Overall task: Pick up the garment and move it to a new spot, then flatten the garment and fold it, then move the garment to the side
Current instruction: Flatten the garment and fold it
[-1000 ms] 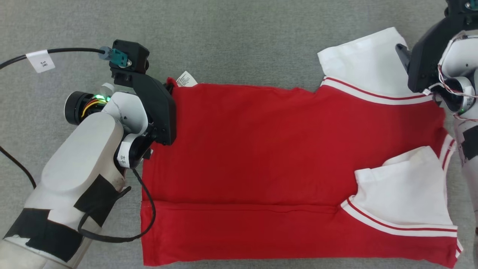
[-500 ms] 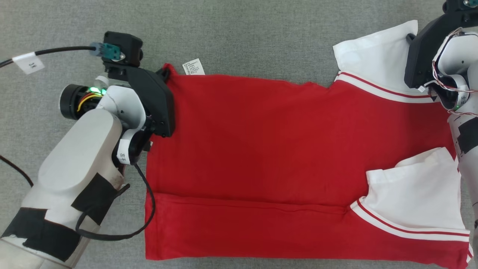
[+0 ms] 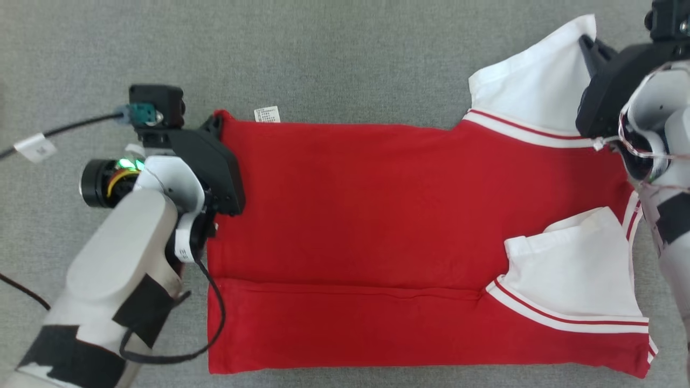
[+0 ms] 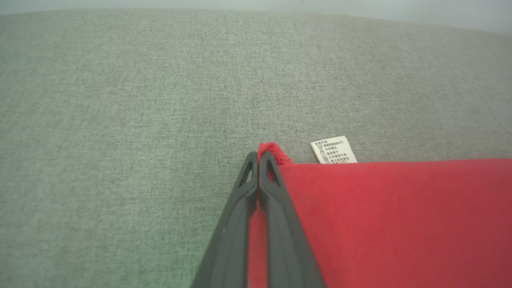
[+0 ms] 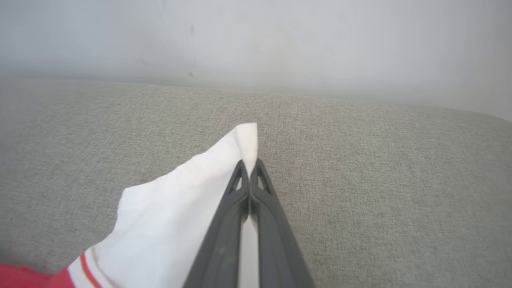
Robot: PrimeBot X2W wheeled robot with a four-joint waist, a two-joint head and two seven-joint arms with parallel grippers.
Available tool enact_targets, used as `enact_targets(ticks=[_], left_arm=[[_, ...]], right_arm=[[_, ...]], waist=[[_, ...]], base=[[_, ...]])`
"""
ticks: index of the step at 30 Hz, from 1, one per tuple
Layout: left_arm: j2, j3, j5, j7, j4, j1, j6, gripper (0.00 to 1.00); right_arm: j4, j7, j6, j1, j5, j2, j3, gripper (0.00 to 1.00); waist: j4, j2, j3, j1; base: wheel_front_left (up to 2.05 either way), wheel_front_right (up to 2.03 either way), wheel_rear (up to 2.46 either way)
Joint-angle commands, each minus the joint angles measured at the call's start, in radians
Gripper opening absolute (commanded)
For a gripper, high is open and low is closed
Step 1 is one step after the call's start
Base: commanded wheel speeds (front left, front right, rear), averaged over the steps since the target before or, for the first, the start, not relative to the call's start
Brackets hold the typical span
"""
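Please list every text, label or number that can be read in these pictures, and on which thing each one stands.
No text reads clearly.
Care label on the garment edge: printed lines, too small to read.
White tag on the black cable: mark too blurred.
White band on the left arm: dark characters, too small.

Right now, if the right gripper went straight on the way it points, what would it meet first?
The right gripper, shut on the garment's white sleeve, has only that sleeve's tip ahead of it. Past it the way looks free over the grey cloth surface, though depth is unclear.
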Motion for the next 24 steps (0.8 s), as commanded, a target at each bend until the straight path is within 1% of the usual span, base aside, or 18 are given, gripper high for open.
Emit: enact_targets(ticks=[1,3,5,9,11,15,19,20,24], left_arm=[[-0.004,0.001,0.0,-0.016,0.0,0.021,0.001,0.0],[-0.008,0.004,0.003,-0.049,-0.003,0.041,0.005,0.0],[-0.017,0.01,-0.004,-0.087,-0.007,0.066,0.007,0.0],[-0.022,0.021,-0.004,-0.16,-0.02,0.116,0.01,0.0],[-0.027,0.031,-0.012,-0.194,-0.031,0.142,0.012,0.0],[-0.035,0.036,-0.018,-0.261,-0.057,0.208,0.014,0.0],[-0.041,0.039,-0.029,-0.306,-0.073,0.276,0.016,0.0],[-0.041,0.039,-0.029,-0.306,-0.073,0.276,0.016,0.0],[-0.043,0.045,-0.046,-0.334,-0.064,0.339,0.025,0.0]], right_arm=[[-0.015,-0.013,-0.002,0.023,0.013,-0.018,0.008,0.0],[-0.056,-0.034,-0.002,0.062,0.046,-0.039,0.023,0.0],[-0.116,-0.049,-0.002,0.114,0.112,-0.044,0.041,0.0],[-0.247,-0.066,-0.002,0.22,0.192,-0.098,0.052,0.0],[-0.311,-0.072,-0.002,0.279,0.207,-0.124,0.052,0.0],[-0.423,-0.084,-0.002,0.401,0.223,-0.15,0.022,0.0],[-0.512,-0.062,-0.002,0.527,0.212,-0.161,-0.008,0.0],[-0.512,-0.062,-0.002,0.527,0.212,-0.161,-0.008,0.0],[-0.598,-0.017,-0.002,0.651,0.206,-0.165,-0.031,0.0]], waist=[[-0.007,-0.0001,-0.029,-0.0001],[-0.009,-0.0001,-0.049,-0.0001],[-0.012,-0.0001,-0.07,-0.0001],[-0.023,-0.0001,-0.107,-0.0001],[-0.027,-0.0001,-0.121,-0.0001],[-0.033,-0.0001,-0.147,-0.0001],[-0.029,-0.0001,-0.176,-0.0001],[-0.029,-0.0001,-0.176,-0.0001],[-0.029,-0.0001,-0.204,-0.0001]], base=[[0.0,0.0,0.0],[0.0,0.0,0.0],[0.0,0.0,0.0],[0.0,0.0,0.0],[0.0,0.0,0.0],[0.0,0.0,0.0],[0.0,0.0,0.0],[0.0,0.0,0.0],[0.0,0.0,0.0]])
